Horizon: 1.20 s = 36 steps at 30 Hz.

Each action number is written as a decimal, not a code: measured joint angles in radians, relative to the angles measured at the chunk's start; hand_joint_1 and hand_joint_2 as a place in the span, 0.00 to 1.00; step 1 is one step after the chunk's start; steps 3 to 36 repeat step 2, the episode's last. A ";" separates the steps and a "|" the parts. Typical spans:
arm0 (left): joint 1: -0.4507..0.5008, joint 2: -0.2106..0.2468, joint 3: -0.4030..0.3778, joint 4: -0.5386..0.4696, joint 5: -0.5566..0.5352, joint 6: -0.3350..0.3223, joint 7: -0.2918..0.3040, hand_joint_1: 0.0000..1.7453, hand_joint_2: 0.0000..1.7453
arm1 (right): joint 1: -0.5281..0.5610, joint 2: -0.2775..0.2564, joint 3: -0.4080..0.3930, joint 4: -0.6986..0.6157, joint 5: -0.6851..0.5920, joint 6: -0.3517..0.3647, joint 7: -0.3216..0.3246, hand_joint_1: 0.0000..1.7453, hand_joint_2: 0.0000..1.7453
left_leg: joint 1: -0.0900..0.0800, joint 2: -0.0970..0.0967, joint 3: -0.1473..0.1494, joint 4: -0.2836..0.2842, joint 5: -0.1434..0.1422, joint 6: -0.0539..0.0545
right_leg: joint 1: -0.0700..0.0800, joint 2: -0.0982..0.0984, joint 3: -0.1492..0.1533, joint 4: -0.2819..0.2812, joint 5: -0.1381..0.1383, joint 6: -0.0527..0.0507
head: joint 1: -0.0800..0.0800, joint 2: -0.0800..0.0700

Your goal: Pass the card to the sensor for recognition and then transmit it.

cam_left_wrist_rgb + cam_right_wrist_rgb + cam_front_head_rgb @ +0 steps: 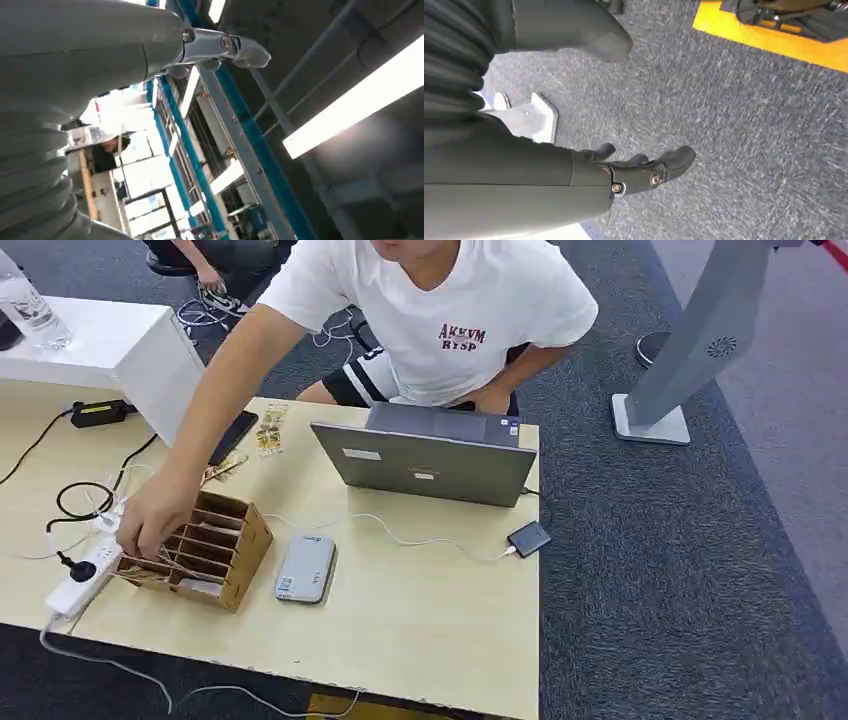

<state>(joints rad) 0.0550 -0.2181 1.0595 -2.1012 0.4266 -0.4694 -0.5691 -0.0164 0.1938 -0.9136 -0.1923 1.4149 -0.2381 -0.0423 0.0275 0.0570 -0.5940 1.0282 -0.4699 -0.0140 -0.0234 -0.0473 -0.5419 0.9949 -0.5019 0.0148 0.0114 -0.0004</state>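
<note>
A person's hand [150, 515] reaches into the brown wooden box with slots [205, 550] on the pale wooden table [420, 630]. Thin cards [150, 568] lie in its slots, too small to tell more. Just beside the box lies the flat grey sensor pad [305, 567]. The left hand [220, 47] and right hand [644, 172] hold nothing, fingers loose.

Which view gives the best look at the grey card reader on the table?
The head view: the card reader lies flat on the table, beside the wooden card box. The left wrist view faces the ceiling, the right wrist view the carpet; neither includes it.
</note>
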 joint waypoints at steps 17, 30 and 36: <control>-0.002 -0.020 0.095 0.166 0.242 0.150 0.259 0.00 1.00 | 0.000 0.000 -0.002 0.000 0.006 0.020 -0.001 0.00 1.00 | -0.004 0.001 0.005 -0.002 -0.001 0.000 | -0.004 0.001 0.001 0.000 0.000 0.000 | 0.001 0.000; -0.002 -0.020 0.095 0.166 0.242 0.150 0.259 0.00 1.00 | 0.000 0.000 -0.002 0.000 0.006 0.020 -0.001 0.00 1.00 | -0.004 0.001 0.005 -0.002 -0.001 0.000 | -0.004 0.001 0.001 0.000 0.000 0.000 | 0.001 0.000; -0.002 -0.020 0.095 0.166 0.242 0.150 0.259 0.00 1.00 | 0.000 0.000 -0.002 0.000 0.006 0.020 -0.001 0.00 1.00 | -0.004 0.001 0.005 -0.002 -0.001 0.000 | -0.004 0.001 0.001 0.000 0.000 0.000 | 0.001 0.000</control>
